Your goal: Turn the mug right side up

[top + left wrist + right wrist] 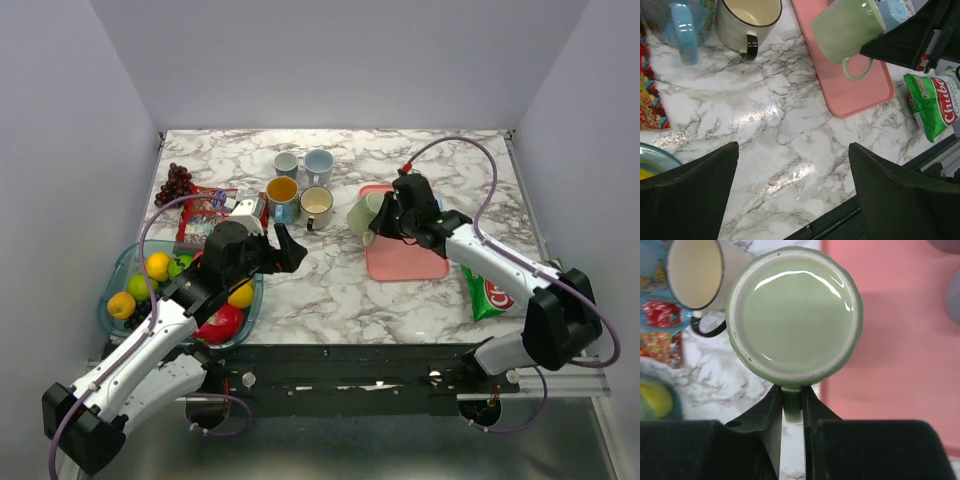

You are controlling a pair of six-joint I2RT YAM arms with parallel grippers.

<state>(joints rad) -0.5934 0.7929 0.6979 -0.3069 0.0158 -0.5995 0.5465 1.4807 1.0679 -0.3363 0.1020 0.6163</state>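
Now | right end effector (pixel 792 407) clamped on the handle of the green mug (pixel 794 312) | mug held tilted, off the bench (pixel 790 130), at the pink tray's (pixel 410 258) left edge, base facing the right wrist camera | left end effector (pixel 792 195) fingers apart, gripping nothing

Right gripper (pixel 386 216) grips green mug (pixel 362 213), tipped sideways over the left edge of pink tray (pixel 405 262). Left gripper (pixel 283 247) hangs spread above marble table (pixel 340 290).
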